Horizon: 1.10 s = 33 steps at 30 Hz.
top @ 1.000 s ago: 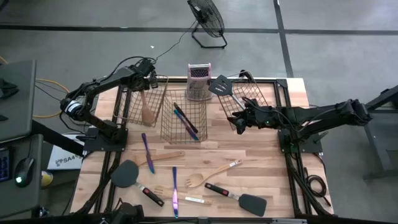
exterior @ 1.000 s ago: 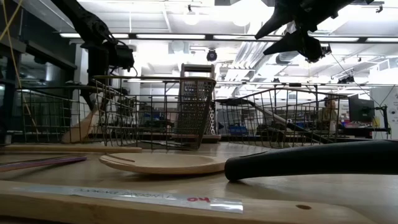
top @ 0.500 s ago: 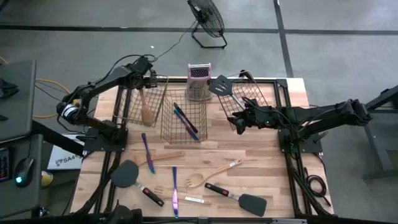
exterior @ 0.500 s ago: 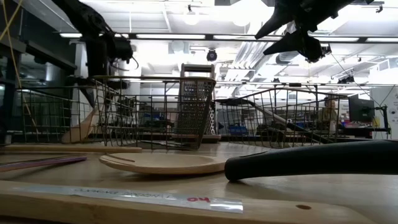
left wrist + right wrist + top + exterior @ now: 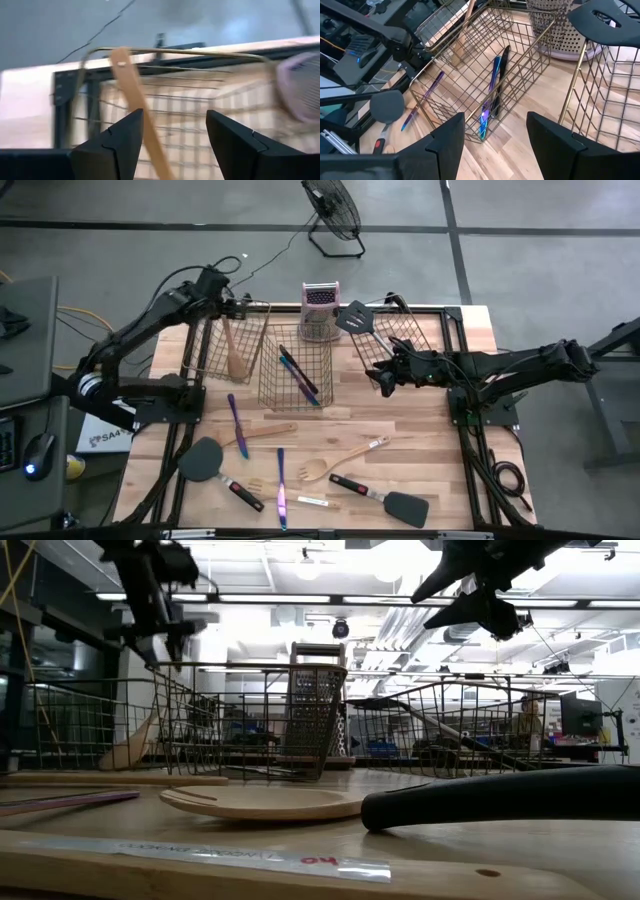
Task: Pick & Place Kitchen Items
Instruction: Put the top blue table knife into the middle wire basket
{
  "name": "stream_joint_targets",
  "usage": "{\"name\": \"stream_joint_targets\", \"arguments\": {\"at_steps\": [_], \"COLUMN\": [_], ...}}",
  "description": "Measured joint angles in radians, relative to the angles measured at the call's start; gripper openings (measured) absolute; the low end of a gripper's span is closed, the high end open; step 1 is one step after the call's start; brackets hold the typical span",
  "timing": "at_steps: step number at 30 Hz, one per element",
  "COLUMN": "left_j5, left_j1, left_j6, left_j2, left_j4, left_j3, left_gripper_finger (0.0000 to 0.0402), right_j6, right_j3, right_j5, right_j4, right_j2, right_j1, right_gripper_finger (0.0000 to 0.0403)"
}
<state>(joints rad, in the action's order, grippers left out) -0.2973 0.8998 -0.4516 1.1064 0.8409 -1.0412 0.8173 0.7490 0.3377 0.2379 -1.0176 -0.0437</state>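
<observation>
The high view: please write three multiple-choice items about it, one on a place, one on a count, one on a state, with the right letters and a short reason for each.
1. Where does the wooden spoon lie?
A. in the left basket
B. in the right basket
C. on the floor

2. How many wire baskets stand on the table?
A. one
B. three
C. five

3. How is the left end effector?
A. shut on a fork
B. open, holding nothing
C. shut on the grater

Key: 1 A, the spoon leans inside the left basket. 2 B, the left, middle basket and right basket show. 3 B, the left wrist view shows its fingers apart, the spoon handle free between them.
</observation>
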Motion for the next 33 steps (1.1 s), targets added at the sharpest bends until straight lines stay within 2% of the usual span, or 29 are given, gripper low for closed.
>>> {"name": "stream_joint_targets", "arguments": {"at_steps": [12, 15, 19, 24, 33], "left_j5": [0.036, 0.087, 0.151, 0.162, 0.231], "left_j1": [-0.288, -0.372, -0.484, -0.626, -0.889], "left_j6": [-0.001, 0.003, 0.001, -0.086, -0.133], "left_j2": [-0.202, -0.229, -0.249, -0.25, -0.247], "left_j4": [0.006, 0.008, 0.015, 0.077, 0.137], "left_j3": [0.0, 0.0, 0.0, 0.0, 0.0], "left_gripper_finger": [0.0214, 0.0214, 0.0214, 0.0214, 0.0214], "right_j6": [-0.01, -0.01, -0.01, -0.01, -0.028], "right_j3": [0.0, 0.0, 0.0, 0.0, 0.0], "right_j5": [-0.016, -0.027, -0.027, -0.05, -0.08], "right_j4": [0.0, 0.001, 0.0, 0.001, 0.001], "right_j2": [0.001, 0.001, 0.001, 0.001, 0.001], "right_j1": [0.0, 0.0, 0.0, 0.0, 0.0], "right_gripper_finger": [0.0206, 0.0206, 0.0206, 0.0206, 0.0206]}}
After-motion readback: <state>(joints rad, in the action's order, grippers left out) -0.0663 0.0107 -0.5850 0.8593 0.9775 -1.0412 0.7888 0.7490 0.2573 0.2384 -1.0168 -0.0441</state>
